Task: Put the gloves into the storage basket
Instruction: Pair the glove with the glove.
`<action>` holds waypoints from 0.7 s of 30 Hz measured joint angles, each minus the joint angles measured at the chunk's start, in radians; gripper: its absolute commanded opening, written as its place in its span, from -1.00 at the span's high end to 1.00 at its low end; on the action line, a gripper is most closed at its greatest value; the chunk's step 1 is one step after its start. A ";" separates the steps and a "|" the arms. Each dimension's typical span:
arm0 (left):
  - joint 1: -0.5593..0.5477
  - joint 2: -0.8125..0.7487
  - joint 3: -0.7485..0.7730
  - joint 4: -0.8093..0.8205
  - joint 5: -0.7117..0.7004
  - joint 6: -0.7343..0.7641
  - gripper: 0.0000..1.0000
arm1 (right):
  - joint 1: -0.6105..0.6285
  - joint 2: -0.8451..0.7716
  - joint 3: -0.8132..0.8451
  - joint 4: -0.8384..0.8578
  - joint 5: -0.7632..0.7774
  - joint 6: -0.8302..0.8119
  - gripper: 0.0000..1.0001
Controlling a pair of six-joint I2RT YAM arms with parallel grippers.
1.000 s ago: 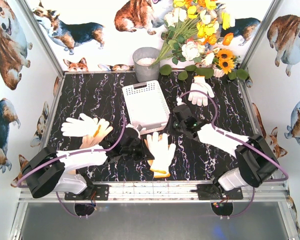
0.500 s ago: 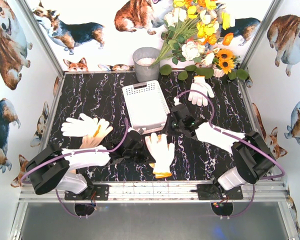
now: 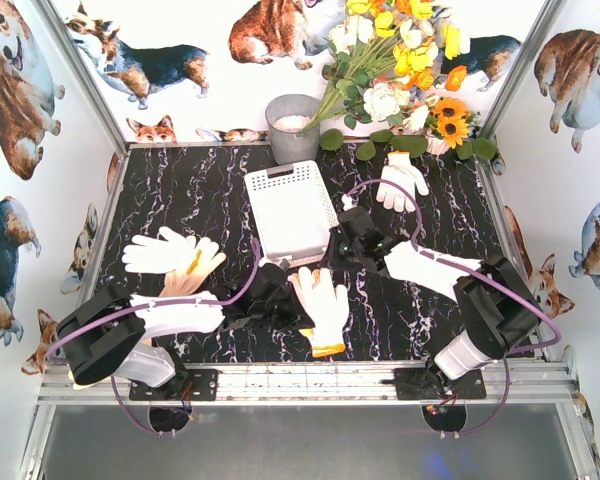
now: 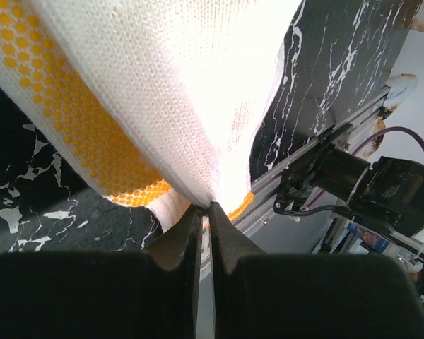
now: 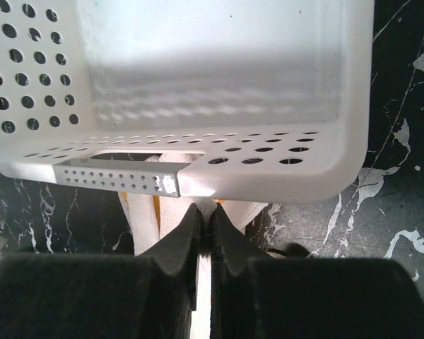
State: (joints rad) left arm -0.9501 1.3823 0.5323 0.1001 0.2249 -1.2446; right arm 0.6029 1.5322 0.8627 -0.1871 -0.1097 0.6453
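Note:
A white glove with an orange-dotted palm and a yellow cuff (image 3: 323, 308) lies between my arms, just in front of the white perforated storage basket (image 3: 290, 210). My left gripper (image 3: 286, 302) is shut on the glove's left edge; the left wrist view shows its jaws (image 4: 210, 206) pinching the knit fabric (image 4: 162, 85). My right gripper (image 3: 327, 262) is shut on the glove's finger end; in the right wrist view (image 5: 210, 210) it grips white fabric (image 5: 145, 212) right under the basket's near rim (image 5: 283, 173). The basket looks empty.
Two more gloves (image 3: 170, 255) lie overlapped at the left. Another glove (image 3: 401, 180) lies at the back right. A round grey bucket (image 3: 292, 125) and a bunch of flowers (image 3: 400, 80) stand at the back wall behind the basket.
My right gripper has moved left, toward the basket's near corner. My left gripper has shifted slightly right. The glove held between them has barely moved.

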 measured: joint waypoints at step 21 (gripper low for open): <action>0.007 -0.257 -0.015 -0.188 -0.142 0.054 -0.47 | 0.005 -0.012 0.000 -0.001 0.008 -0.024 -0.16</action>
State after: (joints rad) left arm -0.9428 1.1255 0.5175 -0.0875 0.0834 -1.1908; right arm 0.6079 1.5204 0.8627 -0.1883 -0.1017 0.6216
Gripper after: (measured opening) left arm 0.642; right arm 0.527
